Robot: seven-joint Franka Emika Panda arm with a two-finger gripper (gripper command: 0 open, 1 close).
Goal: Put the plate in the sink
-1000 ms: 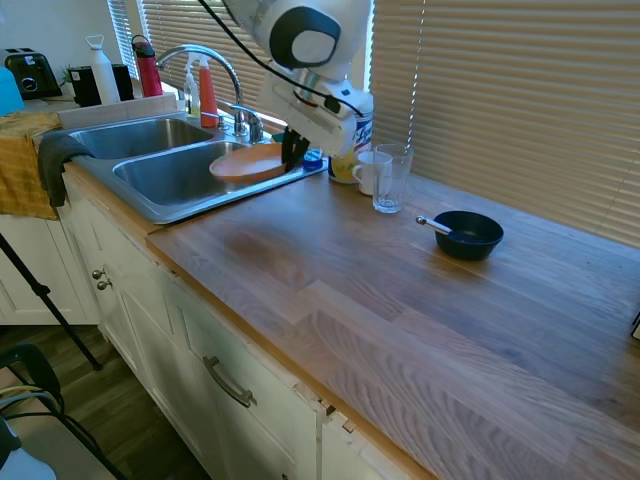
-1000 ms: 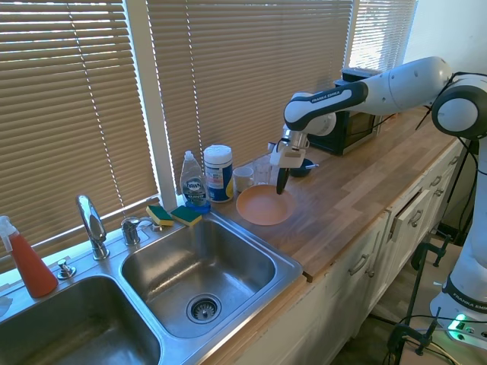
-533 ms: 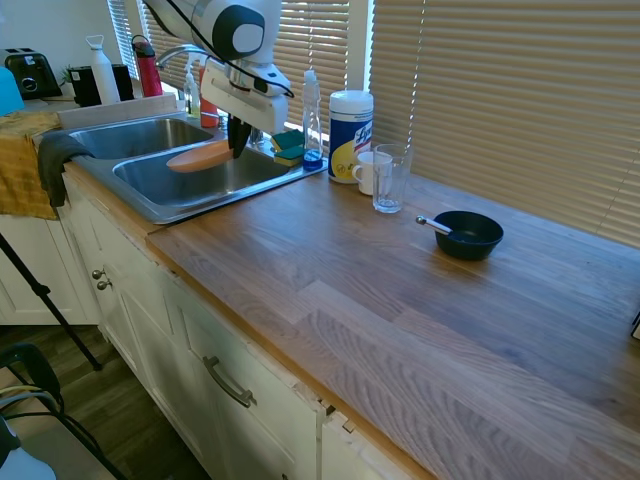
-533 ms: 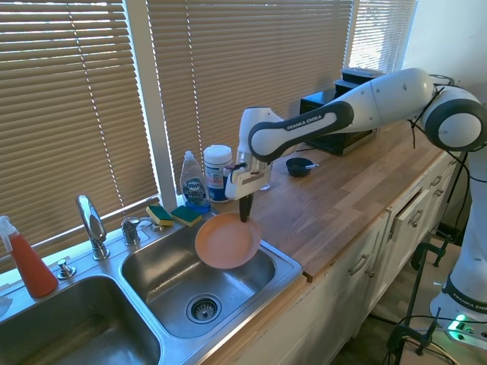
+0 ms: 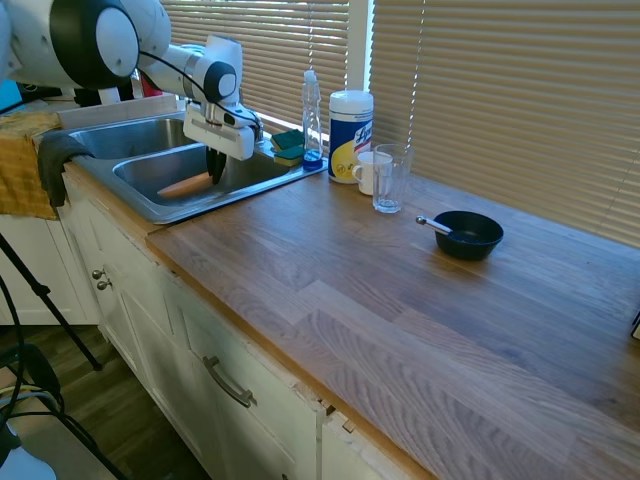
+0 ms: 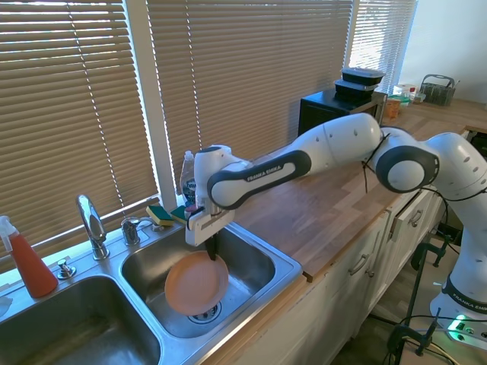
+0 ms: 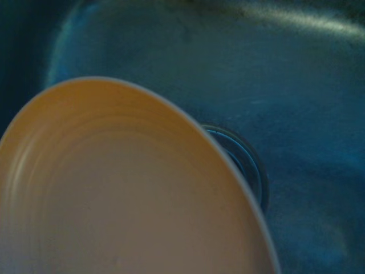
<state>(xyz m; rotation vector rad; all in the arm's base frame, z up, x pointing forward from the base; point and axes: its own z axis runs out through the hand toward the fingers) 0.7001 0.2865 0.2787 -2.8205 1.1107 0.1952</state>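
Claw [image 6: 211, 261] is clamped on the rim of the plate [image 6: 196, 284], fingers pointing down into the near basin of the sink [image 6: 259, 262]. Plate hangs tilted inside that basin, above the drain [image 6: 207, 312]; can't tell if its low edge touches the steel. In the first exterior view the claw [image 5: 214, 175] and plate [image 5: 184, 186] sit low in the same basin. Wrist view: plate [image 7: 114, 200] fills most of the frame, drain [image 7: 242, 162] just past its edge. On the desk [image 5: 400, 310]: dark bowl [image 5: 468, 234] with spoon, well apart from the sink; glass, mug, close to its corner.
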